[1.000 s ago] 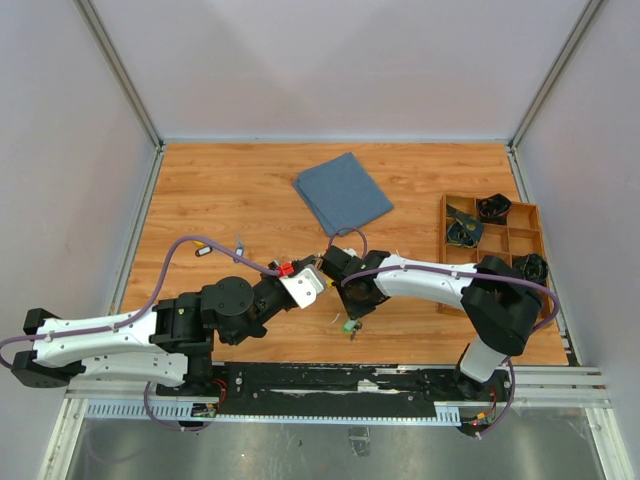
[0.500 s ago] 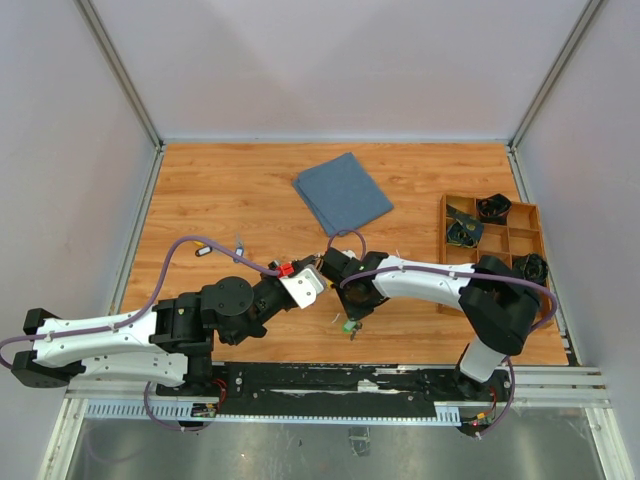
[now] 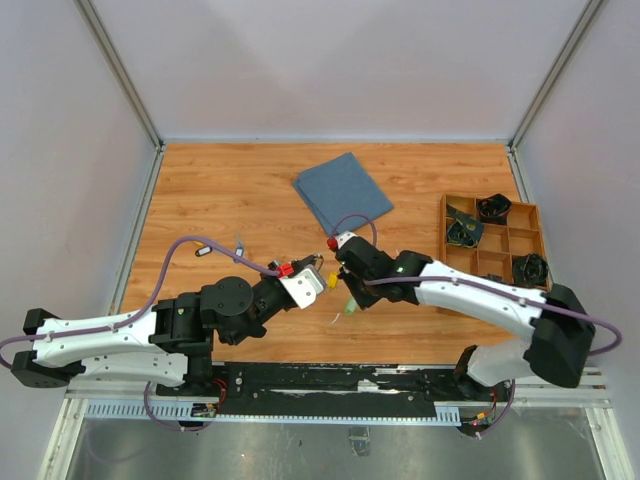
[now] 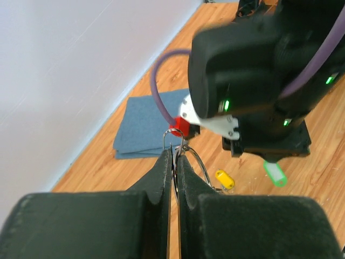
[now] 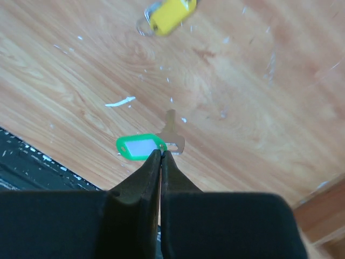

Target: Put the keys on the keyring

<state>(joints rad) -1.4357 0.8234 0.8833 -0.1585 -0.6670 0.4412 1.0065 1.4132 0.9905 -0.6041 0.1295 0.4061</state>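
My left gripper [image 4: 173,156] is clenched on the keyring [image 4: 197,162]. The thin wire loop stands up out of the fingertips and bows to the right of them, clear of the table [image 3: 220,200]. From above, this gripper sits near the middle of the near side of the table, its tip turned toward my right arm.

My right gripper [image 5: 160,155] is closed tight too. Its two fingers [image 5: 135,199] press flat together with no gap. Their tips meet just where the green key [image 5: 141,147] joins its tag, with the green tag sticking out to the left of the tips and the small metal blade pointing up and away beyond them. As far as I can see I have it pinched there, and it hangs free of the wood.

The yellow key [image 5: 168,12] lies on the table, apart from my right fingers, at the top edge of the right wrist view with its little loop on its left end. Seen from my left wrist, it lies just beyond and to the right of the keyring, between the ring and the green key. The ring and the green key are near each other but not touching.

Farther back lies a folded blue cloth [image 3: 343,190], and a wooden tray [image 3: 443,250] stands at the right side of the table.
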